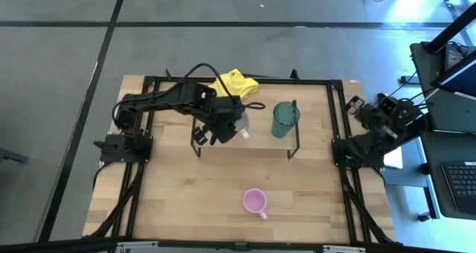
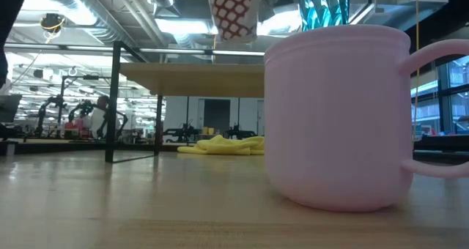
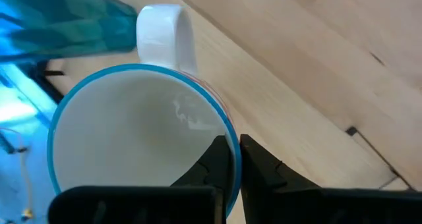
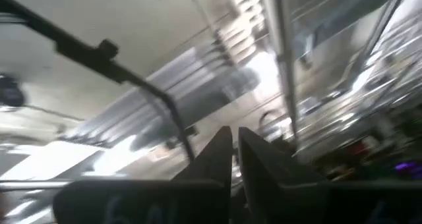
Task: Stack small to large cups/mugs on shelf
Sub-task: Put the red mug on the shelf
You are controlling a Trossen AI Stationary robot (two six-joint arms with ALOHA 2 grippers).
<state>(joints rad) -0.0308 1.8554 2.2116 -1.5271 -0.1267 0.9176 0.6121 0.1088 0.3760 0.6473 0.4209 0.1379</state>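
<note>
My left gripper (image 1: 223, 126) hangs over the left part of the shelf (image 1: 260, 130), shut on a white mug (image 3: 132, 145) with a blue rim and a red lattice pattern (image 2: 234, 11). The mug is above the shelf top (image 2: 198, 77). A translucent teal cup (image 1: 285, 119) stands upright on its base on the shelf's right part. A pink mug (image 1: 255, 202) stands upright on the table near the front edge. My right gripper (image 4: 232, 138) is shut on nothing and points up at the ceiling, at the table's right edge (image 1: 375, 111). My left gripper pinches the white mug's rim wall (image 3: 227, 128), one finger inside the mug and one outside, about a quarter turn round from the handle (image 3: 165, 29). The fingers come from above, slanting down. The mug hangs below them, mouth up, lifted clear of the shelf.
A crumpled yellow cloth (image 1: 234, 84) lies on the table behind the shelf. The shelf stands on thin dark wire legs (image 2: 113, 102). A black frame (image 1: 338, 119) runs around the table's sides. Bare wood lies between the shelf and the pink mug.
</note>
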